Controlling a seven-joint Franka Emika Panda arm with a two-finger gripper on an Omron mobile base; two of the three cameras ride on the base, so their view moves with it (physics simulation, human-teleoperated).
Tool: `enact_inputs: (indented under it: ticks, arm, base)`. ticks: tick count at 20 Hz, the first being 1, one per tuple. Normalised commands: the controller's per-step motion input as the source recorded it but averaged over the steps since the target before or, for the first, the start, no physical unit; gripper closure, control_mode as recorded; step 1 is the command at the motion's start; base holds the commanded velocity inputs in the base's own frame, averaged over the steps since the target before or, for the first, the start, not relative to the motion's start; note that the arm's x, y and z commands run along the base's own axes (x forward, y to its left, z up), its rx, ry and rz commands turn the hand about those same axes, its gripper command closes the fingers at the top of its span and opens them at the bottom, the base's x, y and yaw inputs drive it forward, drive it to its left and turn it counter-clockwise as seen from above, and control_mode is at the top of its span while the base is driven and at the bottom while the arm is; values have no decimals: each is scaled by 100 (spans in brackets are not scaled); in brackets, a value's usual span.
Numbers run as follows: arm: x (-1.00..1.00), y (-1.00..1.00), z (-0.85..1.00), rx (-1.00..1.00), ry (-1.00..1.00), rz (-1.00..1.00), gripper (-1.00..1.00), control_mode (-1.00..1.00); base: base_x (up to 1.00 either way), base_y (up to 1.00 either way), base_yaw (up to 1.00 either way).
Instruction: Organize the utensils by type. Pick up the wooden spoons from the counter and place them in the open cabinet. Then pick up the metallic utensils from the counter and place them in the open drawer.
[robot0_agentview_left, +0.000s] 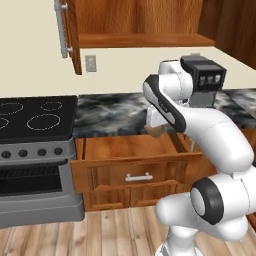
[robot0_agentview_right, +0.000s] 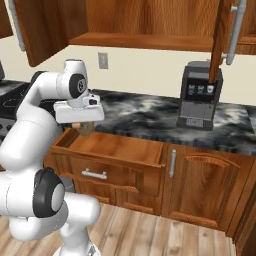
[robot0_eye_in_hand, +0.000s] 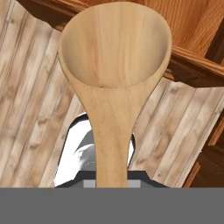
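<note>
Over the floor in front of the open drawer (robot0_agentview_right: 117, 147) hangs the gripper (robot0_agentview_right: 86, 128), jaws pinched narrow on the handle of a wooden spoon (robot0_eye_in_hand: 114, 78) (the big round-bowled one). Its bowl points away from the hand, with plank floor behind it. Behind the drawer runs the marbled counter (robot0_agentview_left: 112, 116); an open cabinet (robot0_agentview_left: 140, 40) sits above.

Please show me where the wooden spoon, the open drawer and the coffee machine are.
Wooden spoon (robot0_eye_in_hand: 114, 48): hand view, middle of its bowl.
Open drawer (robot0_agentview_right: 112, 146): right base view, bare wooden bottom.
Coffee machine (robot0_agentview_right: 198, 105): right base view, its front face.
</note>
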Motion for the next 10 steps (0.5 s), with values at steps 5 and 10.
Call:
enact_inputs:
  ticks: [5,10]
  arm:
    - [0,0,0,0,0,0,100,100]
    - [0,0,0,0,0,0,100,100]
  base:
    - [48,-2,0]
    - [42,0,0]
